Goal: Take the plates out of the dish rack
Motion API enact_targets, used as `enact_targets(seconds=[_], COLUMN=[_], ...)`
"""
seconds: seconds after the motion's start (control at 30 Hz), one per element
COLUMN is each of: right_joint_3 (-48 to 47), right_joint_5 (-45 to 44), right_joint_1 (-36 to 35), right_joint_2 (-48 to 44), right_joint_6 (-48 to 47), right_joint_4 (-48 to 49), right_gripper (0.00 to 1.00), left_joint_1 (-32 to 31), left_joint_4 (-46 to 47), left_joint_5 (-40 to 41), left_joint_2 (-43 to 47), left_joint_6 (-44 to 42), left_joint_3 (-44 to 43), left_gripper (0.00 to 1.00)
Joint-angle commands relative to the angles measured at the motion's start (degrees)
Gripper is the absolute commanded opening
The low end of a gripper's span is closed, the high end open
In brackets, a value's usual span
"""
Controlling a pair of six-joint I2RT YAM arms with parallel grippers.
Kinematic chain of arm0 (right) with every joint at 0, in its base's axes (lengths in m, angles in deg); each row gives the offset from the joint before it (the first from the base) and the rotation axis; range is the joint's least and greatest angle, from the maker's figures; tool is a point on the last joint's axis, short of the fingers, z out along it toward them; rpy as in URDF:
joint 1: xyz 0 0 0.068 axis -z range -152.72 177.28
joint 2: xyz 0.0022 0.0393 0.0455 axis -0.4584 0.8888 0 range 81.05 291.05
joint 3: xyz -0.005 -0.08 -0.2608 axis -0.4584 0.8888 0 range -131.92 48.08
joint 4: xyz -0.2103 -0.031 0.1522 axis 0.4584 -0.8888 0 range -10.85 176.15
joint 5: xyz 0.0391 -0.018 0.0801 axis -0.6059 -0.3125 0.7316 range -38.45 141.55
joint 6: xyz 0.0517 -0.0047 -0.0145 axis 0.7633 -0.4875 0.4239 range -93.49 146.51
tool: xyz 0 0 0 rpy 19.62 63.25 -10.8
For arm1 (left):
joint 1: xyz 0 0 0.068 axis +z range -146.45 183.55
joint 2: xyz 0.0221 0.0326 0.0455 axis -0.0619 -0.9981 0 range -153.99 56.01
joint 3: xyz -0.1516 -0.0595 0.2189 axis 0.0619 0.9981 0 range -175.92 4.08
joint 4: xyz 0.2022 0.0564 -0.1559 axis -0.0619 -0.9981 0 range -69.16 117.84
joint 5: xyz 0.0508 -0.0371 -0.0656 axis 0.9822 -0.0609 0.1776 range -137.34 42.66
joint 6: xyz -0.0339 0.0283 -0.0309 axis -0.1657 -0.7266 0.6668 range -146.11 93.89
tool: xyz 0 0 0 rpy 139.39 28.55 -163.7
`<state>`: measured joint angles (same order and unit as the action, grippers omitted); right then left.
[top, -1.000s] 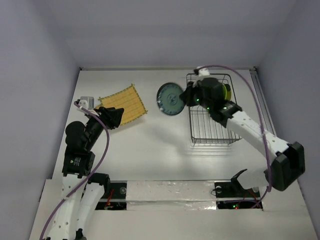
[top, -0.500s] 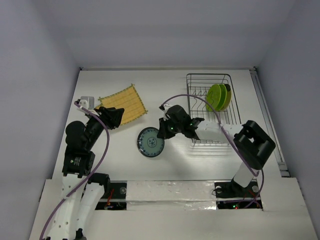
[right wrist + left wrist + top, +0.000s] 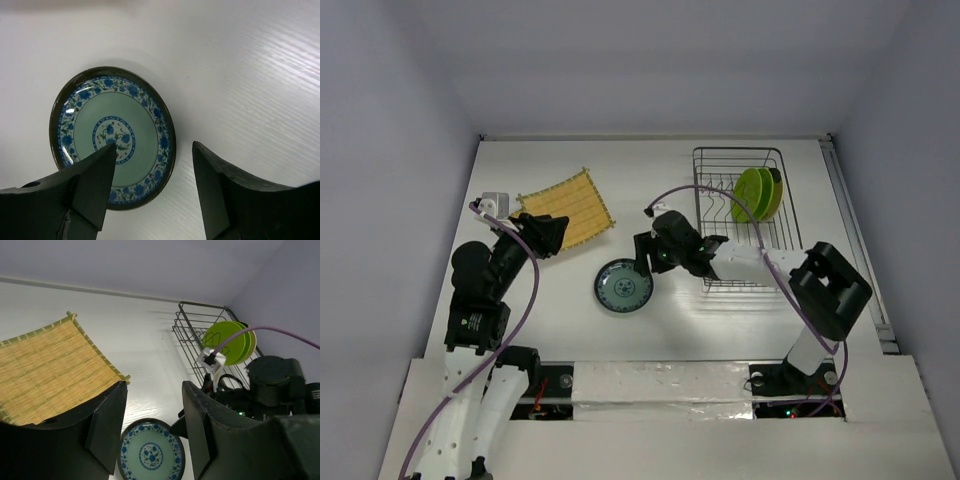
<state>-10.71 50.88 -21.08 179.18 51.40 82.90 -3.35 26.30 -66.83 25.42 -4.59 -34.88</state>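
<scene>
A round plate (image 3: 623, 286) with a teal centre and a blue flower border lies flat on the white table, left of the dish rack (image 3: 701, 200). In the right wrist view this plate (image 3: 115, 135) lies just under my right gripper (image 3: 154, 146), which is open. One finger is over the plate's middle, the other past its rim. Two lime green plates (image 3: 757, 194) stand upright in the rack's far right part. My left gripper (image 3: 556, 234) hangs open at the left over the mat's near corner, holding nothing; its view shows the plate (image 3: 151, 458) and the green plates (image 3: 230, 342).
A yellow bamboo mat (image 3: 567, 208) lies at the back left. The wire rack (image 3: 187, 327) is at the back right. The right arm's purple cable loops over the rack.
My right arm carried the blue-bordered plate from beside the rack to the middle of the table, set it down and opened its jaws. The left arm has not moved.
</scene>
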Motion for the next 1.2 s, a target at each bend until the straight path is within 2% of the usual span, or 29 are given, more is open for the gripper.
enact_targets(seconds=[0.0, 0.07, 0.17, 0.23, 0.27, 0.3, 0.33, 0.43, 0.47, 0.5, 0.6, 0.87, 1.17], right_joint_3=[-2.0, -2.7, -4.4, -5.0, -5.0, -4.9, -4.8, -4.4, -4.7, -5.3, -6.6, -11.2, -12.9], right_joint_5=[-6.0, -9.0, -17.0, -22.2, -22.9, -23.3, -23.7, -28.6, -29.6, -30.3, -29.7, -29.6, -31.1], right_joint_1=[-0.2, -0.2, 0.6, 2.9, 4.7, 9.3, 11.7, 19.7, 21.4, 24.4, 27.4, 32.5, 33.1], right_joint_2=[-6.8, -11.4, -17.5, -20.1, -22.1, -23.0, -23.6, -24.4, -24.0, -22.5, -20.2, -11.4, -5.6], right_joint_6=[-1.2, -1.9, -3.1, -4.0, -4.7, -4.9, -5.1, -6.0, -6.3, -6.6, -7.6, -9.2, -8.6], right_joint_4=[-2.2, -3.6, -7.4, -9.9, -10.3, -11.1, -11.6, -12.5, -12.7, -12.7, -12.2, -12.5, -12.6], right_gripper=[0.68, 0.68, 0.59, 0.28, 0.19, 0.02, 0.0, 0.03, 0.08, 0.23, 0.4, 0.41, 0.39], left_joint_1=[0.4, 0.4, 0.4, 0.4, 0.4, 0.4, 0.4, 0.4, 0.4, 0.4, 0.4, 0.4, 0.4], left_joint_4=[3.0, 2.9, 2.9, 2.8, 2.8, 2.8, 2.8, 2.9, 2.9, 2.9, 2.9, 2.9, 3.0], left_joint_5=[-0.6, -0.6, -0.4, -0.3, -0.4, -0.3, -0.2, -0.3, -0.4, -0.3, -0.4, -0.7, -0.9], left_joint_2=[0.3, 0.4, 0.4, 0.5, 0.6, 0.6, 0.7, 0.8, 0.8, 0.9, 0.8, 0.9, 0.8], left_joint_6=[0.1, 0.1, 0.1, 0.1, 0.1, 0.1, 0.0, 0.1, 0.2, 0.2, 0.1, 0.1, 0.1], left_joint_3=[0.5, 0.5, 0.4, 0.4, 0.4, 0.4, 0.4, 0.4, 0.5, 0.5, 0.5, 0.5, 0.4], left_gripper=[0.45, 0.45, 0.45, 0.45, 0.45, 0.45, 0.45, 0.45, 0.45, 0.45, 0.45, 0.45, 0.45])
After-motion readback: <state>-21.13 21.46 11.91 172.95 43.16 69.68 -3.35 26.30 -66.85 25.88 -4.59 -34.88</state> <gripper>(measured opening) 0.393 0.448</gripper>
